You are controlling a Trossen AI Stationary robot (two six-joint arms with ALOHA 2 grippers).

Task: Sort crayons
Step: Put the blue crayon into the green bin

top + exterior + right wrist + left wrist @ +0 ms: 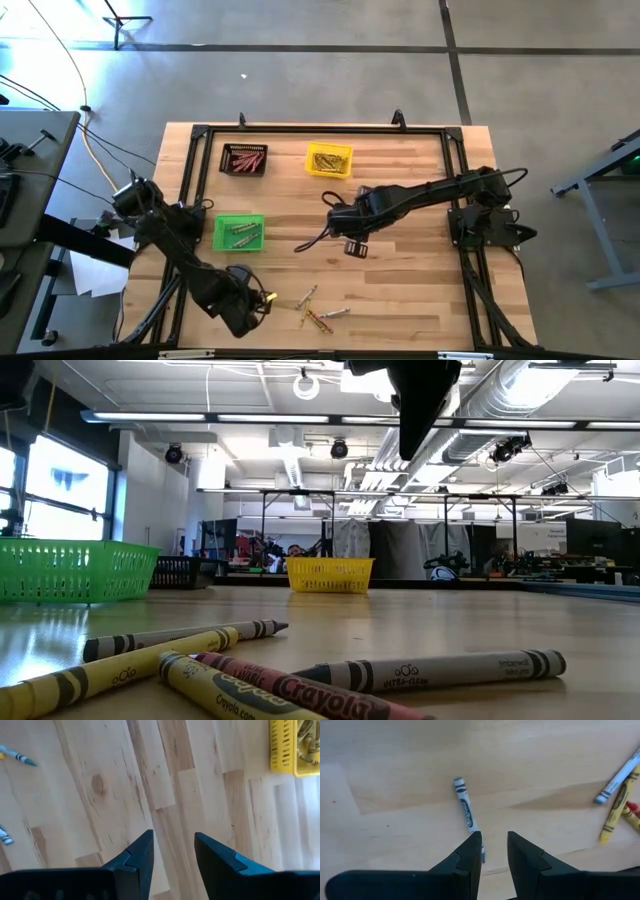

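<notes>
Grey-wrapped and lying flat on the wooden table (395,760), one crayon (465,806) is stretching away from the left gripper (494,851), its near end slipping just behind the tip of one finger rather than sitting squarely in the gap; the jaws are standing partly apart with bare wood between them and are holding nothing. The gripper is hovering over that crayon probably because it is the nearest loose one, and its jaws look set only a little wider than a crayon so they can drop around it. Off to one side of those jaws, the remaining loose crayons (318,312) are lying in a small crossed heap, yellow, red and grey touching one another. Farther from both grippers, the green bin (239,232), the black bin (243,159) and the yellow bin (329,160) are each already carrying crayons of a matching sort, so I judge the sorting to be well along. Over mid-table the right gripper (172,851) is waiting, jaws partly open and empty, only plank showing between them, with the yellow bin well beyond its fingertips. How high the left jaws are hanging above the grey crayon is hard to judge, and the crayon's near end is being hidden by the finger. Several crayons are running out of the low view at its edge, and the contents of the bins are too small to count.
</notes>
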